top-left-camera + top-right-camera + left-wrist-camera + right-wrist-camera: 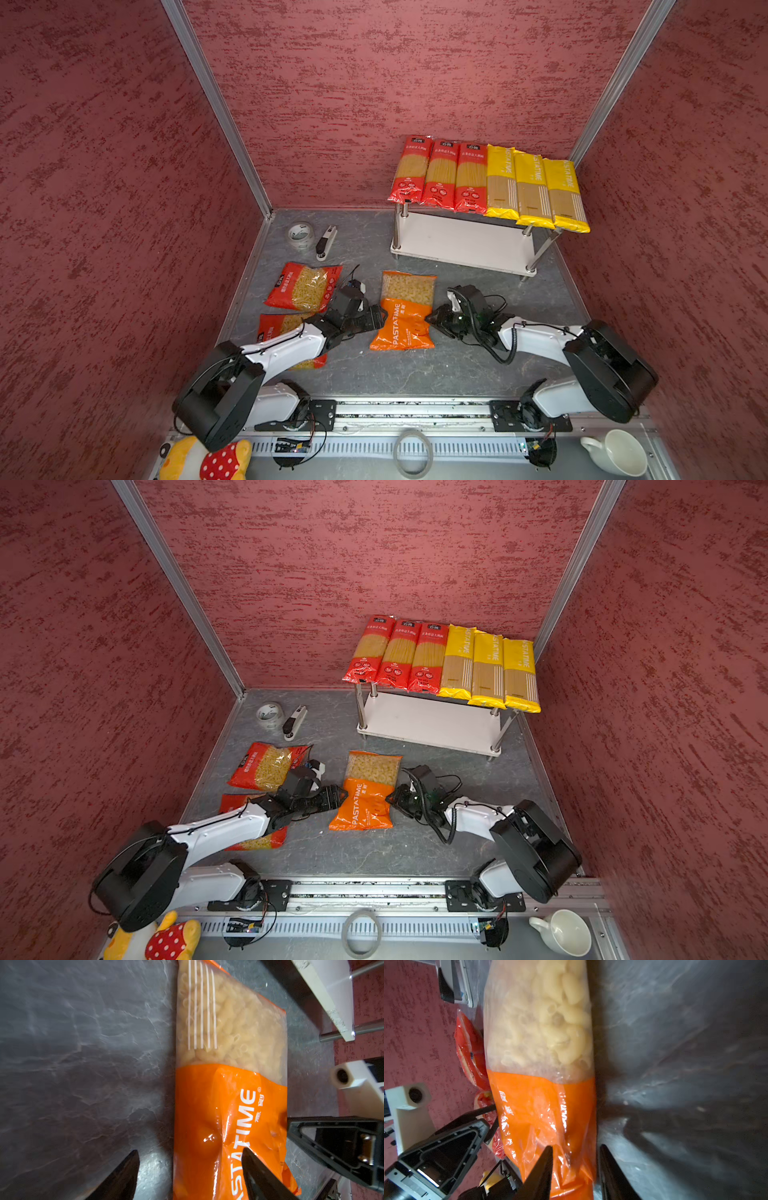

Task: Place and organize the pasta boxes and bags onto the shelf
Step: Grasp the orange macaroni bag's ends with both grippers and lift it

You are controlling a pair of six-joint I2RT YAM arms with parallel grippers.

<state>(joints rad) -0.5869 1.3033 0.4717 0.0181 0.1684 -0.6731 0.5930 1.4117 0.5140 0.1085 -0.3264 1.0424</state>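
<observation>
L gripper [381,318] & R gripper [429,319] (both parted) flank orange pack [405,311].

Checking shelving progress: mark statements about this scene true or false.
1. Three red spaghetti packs and three yellow PASTATIME spaghetti packs lie on the top tier of the shelf. True.
2. The shelf's lower tier holds a bag. False: it is bare.
3. The orange PASTATIME bag lies on the table between the left gripper and the right gripper. True.
4. Every pasta pack is shelved. False: two red short-pasta bags also lie on the table.
</observation>
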